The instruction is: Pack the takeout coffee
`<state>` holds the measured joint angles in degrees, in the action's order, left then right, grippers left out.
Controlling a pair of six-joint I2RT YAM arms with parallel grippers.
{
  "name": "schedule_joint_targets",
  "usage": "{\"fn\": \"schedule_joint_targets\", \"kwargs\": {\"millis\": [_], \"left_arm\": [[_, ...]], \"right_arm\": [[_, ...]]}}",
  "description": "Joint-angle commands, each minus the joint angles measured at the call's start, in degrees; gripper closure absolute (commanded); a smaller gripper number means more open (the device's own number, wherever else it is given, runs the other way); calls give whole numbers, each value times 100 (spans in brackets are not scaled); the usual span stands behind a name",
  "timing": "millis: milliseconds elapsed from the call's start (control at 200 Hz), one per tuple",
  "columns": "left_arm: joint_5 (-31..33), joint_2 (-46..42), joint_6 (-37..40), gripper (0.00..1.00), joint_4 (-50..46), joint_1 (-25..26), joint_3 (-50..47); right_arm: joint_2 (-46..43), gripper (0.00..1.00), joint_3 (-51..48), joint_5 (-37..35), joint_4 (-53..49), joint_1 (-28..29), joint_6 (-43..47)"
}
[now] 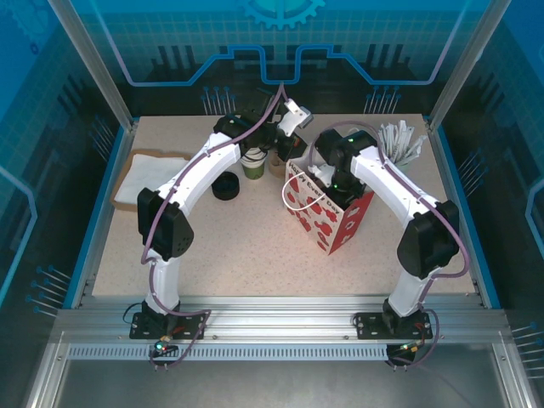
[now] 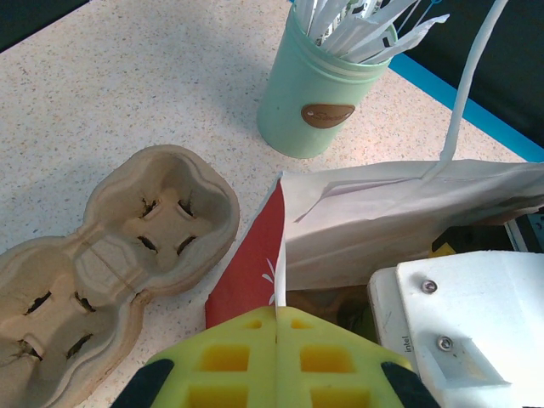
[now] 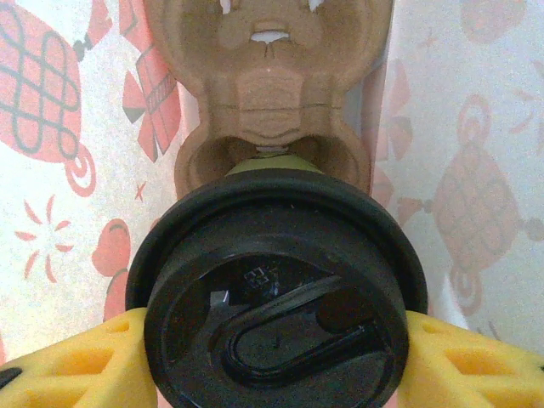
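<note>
With my right gripper (image 3: 274, 361) clamped on the takeout coffee (image 3: 276, 289) inside the paper bag (image 3: 51, 170), and my left gripper (image 2: 276, 344) pinched shut on the bag's rim, I lower the cup straight into the carrier (image 3: 268, 76) socket beneath it, lid level

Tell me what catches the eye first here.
A red-and-white paper bag stands right of the table's centre, its rim pinched by the left gripper. Inside it, the right gripper holds the takeout coffee, black lid up, over a pulp cup carrier.
</note>
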<state>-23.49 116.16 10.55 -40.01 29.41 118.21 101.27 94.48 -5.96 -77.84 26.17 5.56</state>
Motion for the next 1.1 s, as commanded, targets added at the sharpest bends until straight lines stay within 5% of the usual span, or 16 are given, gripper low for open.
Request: {"fn": "schedule_joint_targets", "kwargs": {"millis": [0, 1096], "left_arm": [[-127, -146, 51, 100, -107, -30, -88], [-100, -155, 88, 100, -138, -28, -106]], "right_arm": [[105, 69, -68, -39, 5, -73, -64], [118, 69, -311, -151, 160, -112, -68]]}}
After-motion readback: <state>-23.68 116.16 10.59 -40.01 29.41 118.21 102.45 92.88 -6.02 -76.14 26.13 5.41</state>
